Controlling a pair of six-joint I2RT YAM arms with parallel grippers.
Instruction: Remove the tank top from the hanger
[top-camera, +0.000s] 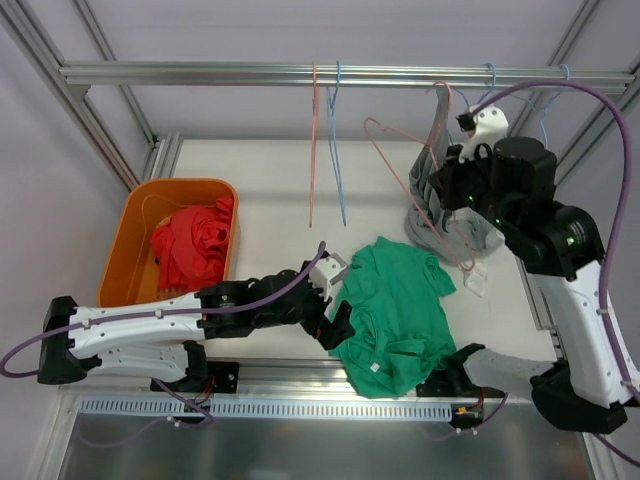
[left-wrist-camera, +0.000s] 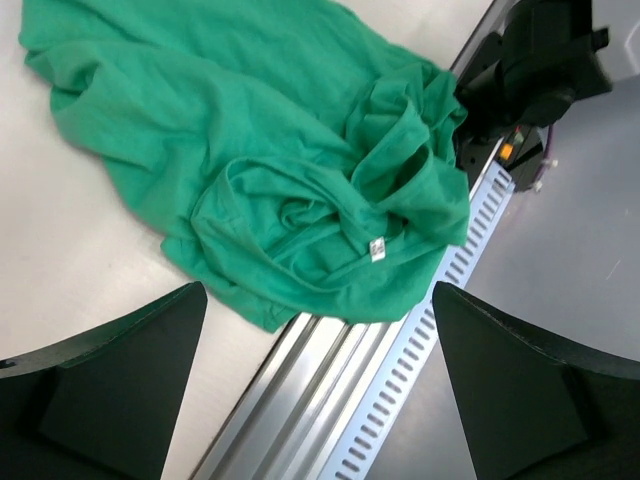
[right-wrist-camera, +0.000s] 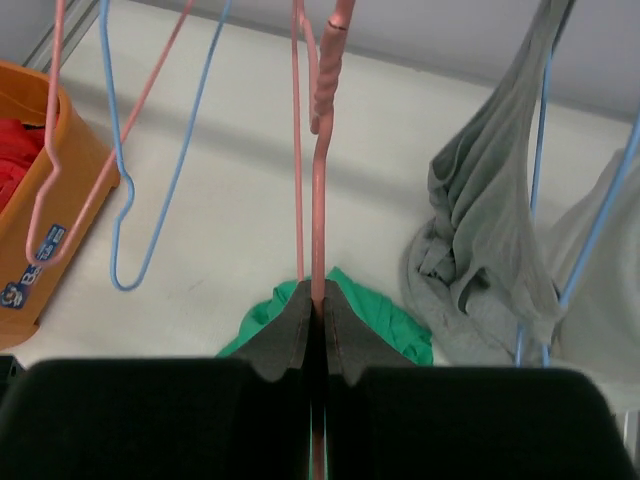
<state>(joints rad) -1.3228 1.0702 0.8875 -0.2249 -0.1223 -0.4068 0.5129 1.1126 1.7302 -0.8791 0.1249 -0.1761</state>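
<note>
We are watching the green tank top (top-camera: 395, 310) lying on the surface (top-camera: 270, 190) below the pink hanger (right-wrist-camera: 318, 220), already off it; right jaws are clamping that hanger, left jaws are standing open.

Left wrist view:
- tank top (left-wrist-camera: 250, 130) cut off by top edge
- left gripper (left-wrist-camera: 318, 300) fingers (left-wrist-camera: 110, 390) cut off at bottom, only tips seen
- white label (left-wrist-camera: 377, 248) on tank top too small to read

Right wrist view:
- pink hanger (right-wrist-camera: 319, 220) hook cut off at top, lower wire hidden between right gripper (right-wrist-camera: 315, 312) pads
- tank top mostly hidden behind pads
- orange bin (right-wrist-camera: 75, 165) cut off at left
- grey garments (right-wrist-camera: 480, 250) cut off at top and right
- sticker (right-wrist-camera: 38, 245) print unreadable

Top view:
- right gripper fingertips visible left of own wrist
</note>
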